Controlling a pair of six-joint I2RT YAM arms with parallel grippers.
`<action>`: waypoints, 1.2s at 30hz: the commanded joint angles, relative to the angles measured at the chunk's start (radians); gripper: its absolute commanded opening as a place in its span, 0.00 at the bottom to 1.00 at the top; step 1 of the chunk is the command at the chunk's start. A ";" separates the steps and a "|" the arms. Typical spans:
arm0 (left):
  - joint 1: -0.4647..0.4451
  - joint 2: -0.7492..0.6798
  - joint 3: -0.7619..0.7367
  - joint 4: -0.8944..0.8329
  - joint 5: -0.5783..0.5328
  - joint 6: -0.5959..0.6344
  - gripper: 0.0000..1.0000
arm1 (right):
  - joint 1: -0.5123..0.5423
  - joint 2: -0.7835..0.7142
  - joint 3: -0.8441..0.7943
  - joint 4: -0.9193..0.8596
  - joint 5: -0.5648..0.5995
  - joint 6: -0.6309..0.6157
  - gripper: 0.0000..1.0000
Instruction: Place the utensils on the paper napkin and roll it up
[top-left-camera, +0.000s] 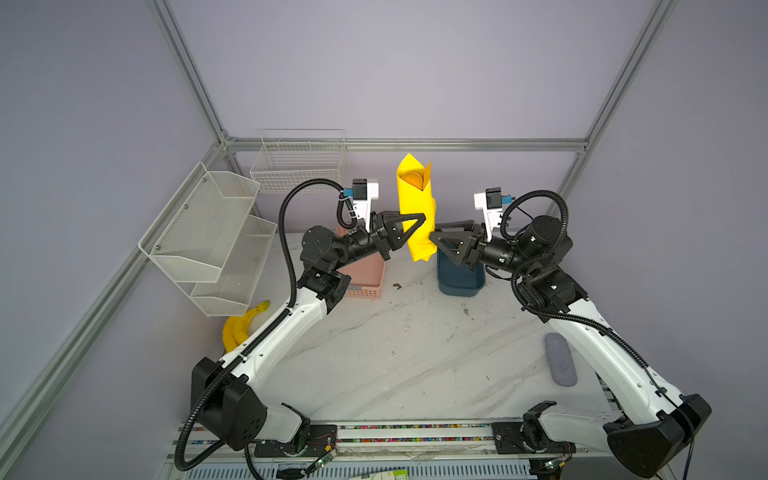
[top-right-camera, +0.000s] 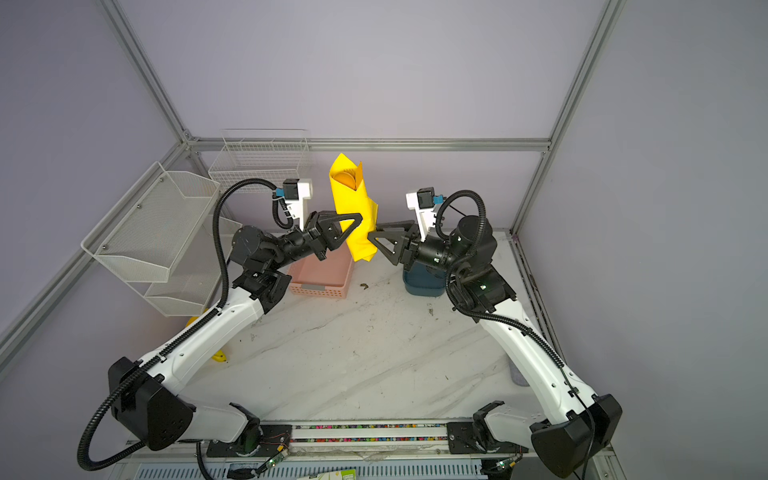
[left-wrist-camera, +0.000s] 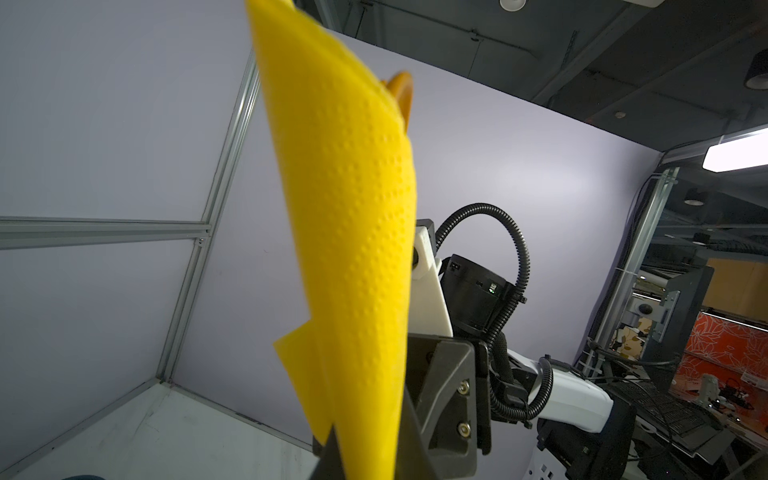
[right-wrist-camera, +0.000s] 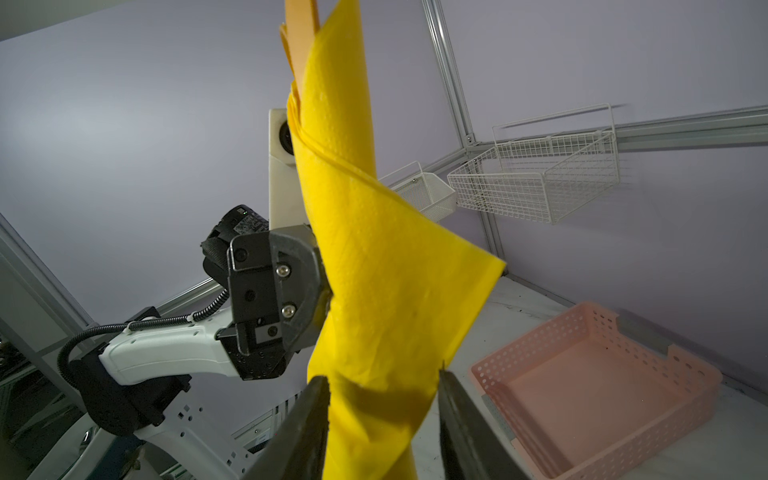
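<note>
Yellow paper napkin (top-left-camera: 415, 208) tight in left hand (top-left-camera: 420, 219); right hand (right-wrist-camera: 382, 376) apart around it, plain only by wrist view.

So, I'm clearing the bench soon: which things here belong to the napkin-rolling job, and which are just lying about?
Job: paper napkin, utensils rolled inside it, left tool gripping the roll.
Lying about: bananas, pink basket, blue bin, white wire racks, grey pad.
</note>
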 joint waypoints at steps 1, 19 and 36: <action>0.005 0.016 0.077 0.070 0.005 -0.026 0.08 | -0.003 0.002 0.005 0.036 -0.025 -0.019 0.45; 0.005 0.019 0.073 0.044 -0.009 -0.009 0.08 | 0.002 -0.014 0.033 -0.061 0.063 -0.065 0.38; 0.005 -0.038 0.056 -0.064 -0.065 0.080 0.08 | 0.003 -0.102 0.032 -0.065 0.163 -0.080 0.41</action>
